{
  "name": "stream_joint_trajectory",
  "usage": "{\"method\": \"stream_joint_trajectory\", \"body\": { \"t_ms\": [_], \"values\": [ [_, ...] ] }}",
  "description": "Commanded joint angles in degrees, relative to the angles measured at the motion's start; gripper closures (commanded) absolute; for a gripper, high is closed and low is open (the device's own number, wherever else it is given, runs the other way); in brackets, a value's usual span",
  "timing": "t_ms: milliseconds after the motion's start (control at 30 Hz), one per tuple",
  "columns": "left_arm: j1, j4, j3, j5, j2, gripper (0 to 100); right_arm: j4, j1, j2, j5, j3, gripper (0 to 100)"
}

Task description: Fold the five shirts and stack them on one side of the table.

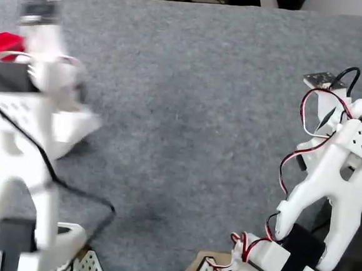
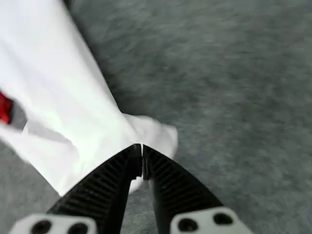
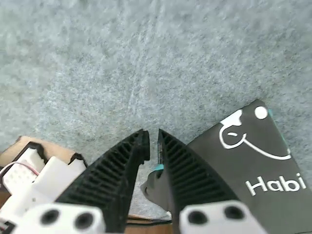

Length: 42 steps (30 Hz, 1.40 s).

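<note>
Grip, left side: left pincer (image 2: 142, 151) is pressed together on a fold of the white shirt (image 2: 58, 83). The cloth is caught right at the tips and trails away beyond them to one side.
White shirt: it runs out from the tips in a long drape over the grey table (image 2: 234, 73). Whether its far end rests on the surface cannot be told. Judged to be held by one edge so its own weight pulls it straight for laying flat.
Red shirt: a red shirt (image 1: 3, 43) lies just beyond the left pincer at the table's edge. It may mark the stacking side or the waiting pile, and which cannot be told.
Grip, right side: right pincer (image 3: 152, 139) has jaws almost touching, with a thin gap between them. No hold on cloth can be confirmed.
Black shirt: the black shirt (image 3: 243, 161) lies beside the right pincer. Judged parked beside it, ready for a later pick.
Risk: a single-point hold on the white shirt may let it twist or bunch when lowered.
</note>
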<state>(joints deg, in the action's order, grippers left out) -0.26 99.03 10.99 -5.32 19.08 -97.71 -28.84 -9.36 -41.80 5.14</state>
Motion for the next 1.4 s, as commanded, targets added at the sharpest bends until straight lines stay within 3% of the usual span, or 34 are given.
{"method": "stream_joint_trajectory", "body": {
  "t_ms": [0, 167, 300, 433, 533, 600, 733, 900, 1000, 1200, 1367],
  "values": [
    [25.85, -0.62, 2.29, 0.79, 4.88, 98, 2.29, 0.84, -0.04, -2.46, -0.4, 95.0],
    [44.66, -6.77, 0.35, 0.79, -0.04, 98, 2.64, 0.84, 0.04, -5.71, -0.04, 95.0],
    [46.24, -5.63, 0.44, 0.88, -5.41, 98, 2.64, 1.27, 0.04, -6.07, -0.04, 95.0],
    [31.47, -1.85, -0.18, 1.14, -5.93, 96, 2.64, 3.74, 0.04, -6.07, 1.01, 95.0],
    [16.53, 1.93, -0.62, 1.32, -6.37, 86, 2.81, 7.34, 0.04, -6.07, 3.12, 95.0],
    [7.21, 1.67, -4.04, 0.88, -5.93, 80, 3.96, 9.98, -0.04, -5.8, 4.53, 95.0],
    [-7.38, 1.23, -10.37, -1.85, -6.46, 78, 5.1, 14.9, -0.31, -5.54, 7.25, 95.0],
    [-21.1, -11.69, -24.44, -5.27, -6.46, 78, 5.1, 19.3, -0.4, -5.54, 10.68, 95.0],
    [-24.35, -25.23, -35.43, -5.19, -6.55, 78, 6.42, 21.05, -0.04, -5.45, 11.12, 95.0],
    [-23.65, -48.7, -54.24, -4.66, -6.55, 80, 8.09, 23.69, -0.04, -2.37, 11.12, 95.0],
    [-21.54, -57.32, -60.31, -4.84, -6.55, 96, 8.09, 23.34, -0.04, -2.37, 11.12, 95.0]
  ]
}}
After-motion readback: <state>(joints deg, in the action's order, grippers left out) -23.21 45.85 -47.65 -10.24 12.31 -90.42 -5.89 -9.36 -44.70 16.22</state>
